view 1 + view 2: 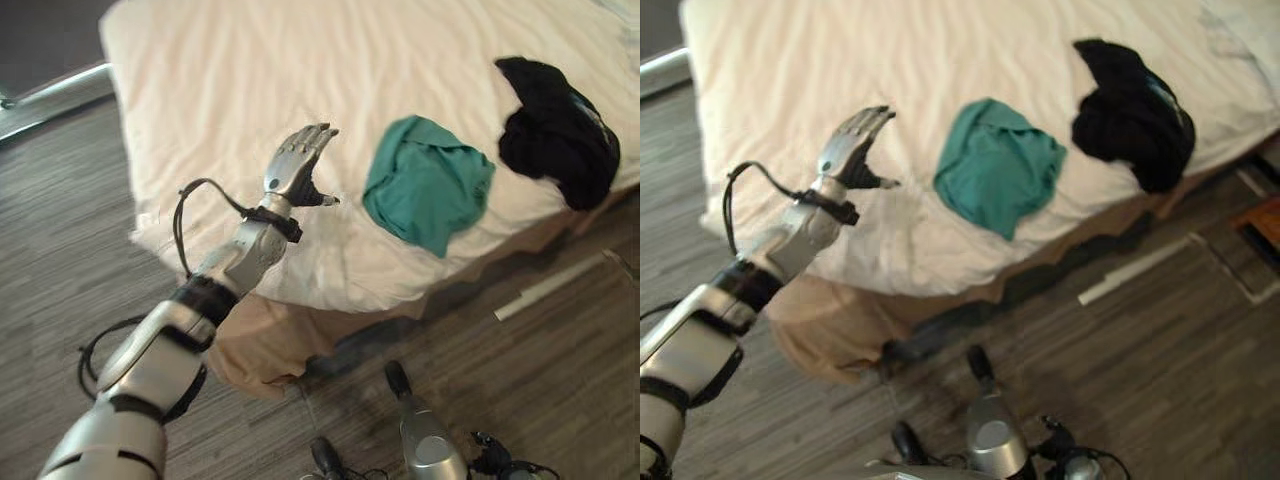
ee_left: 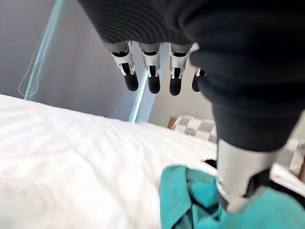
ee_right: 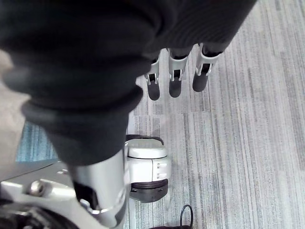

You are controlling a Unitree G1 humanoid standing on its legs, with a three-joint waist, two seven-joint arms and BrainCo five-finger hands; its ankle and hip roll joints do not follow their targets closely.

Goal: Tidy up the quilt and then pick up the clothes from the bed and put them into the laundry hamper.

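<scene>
A white quilt [image 1: 240,90] covers the bed and lies mostly smooth, with creases near the front edge. On it a crumpled teal garment [image 1: 428,183] lies near the front edge, and a black garment [image 1: 557,130] lies further right at the bed's edge. My left hand [image 1: 297,165] hovers above the quilt just left of the teal garment [image 2: 190,200], open, fingers [image 2: 152,71] straight and thumb out, holding nothing. My right hand [image 3: 176,78] hangs low over the floor, its fingers relaxed and empty.
The bed's front corner shows a tan skirt [image 1: 270,340] under the quilt. Grey wood-look floor [image 1: 540,380] runs in front of the bed. A pale strip [image 1: 548,286] lies on the floor at the right. A light rail [image 1: 55,90] runs along the floor at the far left.
</scene>
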